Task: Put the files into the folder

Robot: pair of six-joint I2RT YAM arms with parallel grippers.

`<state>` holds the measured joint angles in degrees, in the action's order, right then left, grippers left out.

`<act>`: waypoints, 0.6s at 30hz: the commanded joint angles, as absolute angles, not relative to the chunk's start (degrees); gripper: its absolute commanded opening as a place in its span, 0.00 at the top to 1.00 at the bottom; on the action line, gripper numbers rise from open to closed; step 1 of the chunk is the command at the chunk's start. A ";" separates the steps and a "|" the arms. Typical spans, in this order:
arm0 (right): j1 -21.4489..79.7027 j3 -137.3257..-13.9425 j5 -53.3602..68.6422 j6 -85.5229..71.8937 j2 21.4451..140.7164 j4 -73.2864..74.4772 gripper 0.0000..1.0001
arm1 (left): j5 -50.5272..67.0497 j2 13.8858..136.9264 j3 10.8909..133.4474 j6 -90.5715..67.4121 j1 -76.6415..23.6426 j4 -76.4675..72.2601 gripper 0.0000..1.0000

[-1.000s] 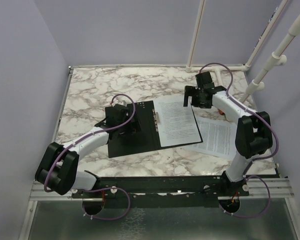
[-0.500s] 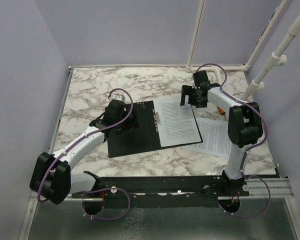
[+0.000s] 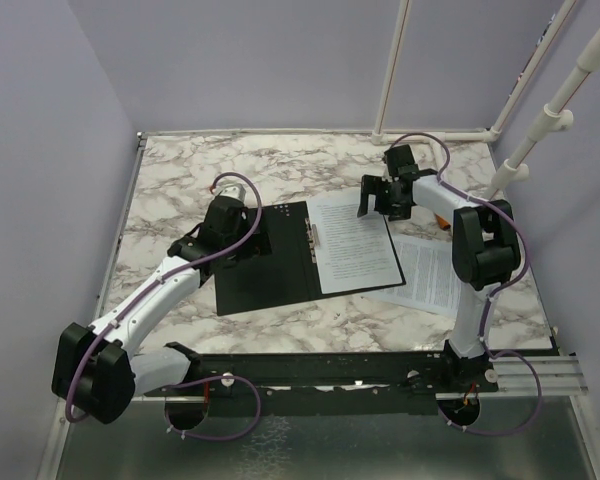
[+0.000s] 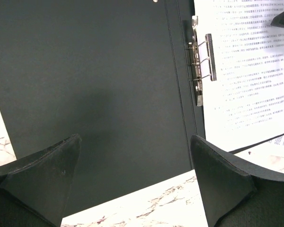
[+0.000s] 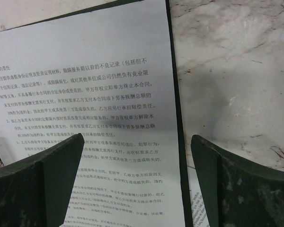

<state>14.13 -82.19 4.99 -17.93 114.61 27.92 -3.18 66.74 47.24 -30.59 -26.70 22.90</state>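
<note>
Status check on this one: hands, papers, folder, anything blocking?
Both open, empty: left hand over folder's bare black side, right hand over the sheet lying in it. Second sheet on table, right of folder. Nothing in the way.

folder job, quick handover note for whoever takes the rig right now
Left fingers: open, empty, above the bare left face of the open black folder.
Right fingers: open, empty, above the printed white sheet lying on its right face.
Done: one sheet in.
Left: second printed sheet lies on the marble table right of the folder; put it in.
</note>
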 commanded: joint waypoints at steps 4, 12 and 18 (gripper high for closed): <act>13.71 -80.67 9.78 -17.99 115.93 25.75 0.00 | -6.00 64.85 47.64 -28.48 -26.46 24.61 0.01; 13.71 -78.75 10.88 -18.33 115.52 24.68 0.00 | -6.57 63.83 47.38 -28.35 -26.46 24.87 0.01; 13.71 -76.78 13.49 -19.23 114.92 23.17 0.00 | -6.59 63.56 47.44 -28.26 -26.50 24.96 0.01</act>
